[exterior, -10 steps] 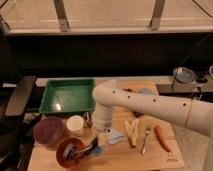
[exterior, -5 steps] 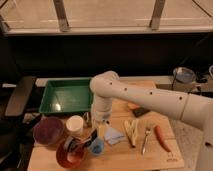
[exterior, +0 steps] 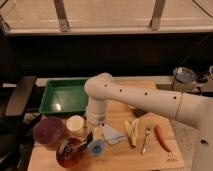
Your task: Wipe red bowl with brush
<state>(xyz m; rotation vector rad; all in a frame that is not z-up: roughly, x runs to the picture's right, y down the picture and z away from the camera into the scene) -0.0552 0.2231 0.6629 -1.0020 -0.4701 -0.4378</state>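
The white arm (exterior: 150,100) reaches in from the right and bends down over the front left part of the wooden tabletop (exterior: 120,157). Its claw (exterior: 88,138) hangs low just above the right rim of the red bowl (exterior: 70,152), which sits at the front left edge of the tabletop. A dark slim shape, apparently the brush (exterior: 75,147), slants from the claw down into the bowl; whether the claw is clenched on it or released cannot be told, since the wrist covers that spot.

Just right of the bowl stands a small blue cup (exterior: 96,146), touching or nearly touching it. A white cup (exterior: 75,125) and a dark maroon bowl (exterior: 48,131) stand behind the red bowl. A green tray (exterior: 62,96) lies further back on the left. To the right lie a blue cloth (exterior: 114,135), a banana (exterior: 131,132), a fork (exterior: 146,140) and a carrot (exterior: 162,138).
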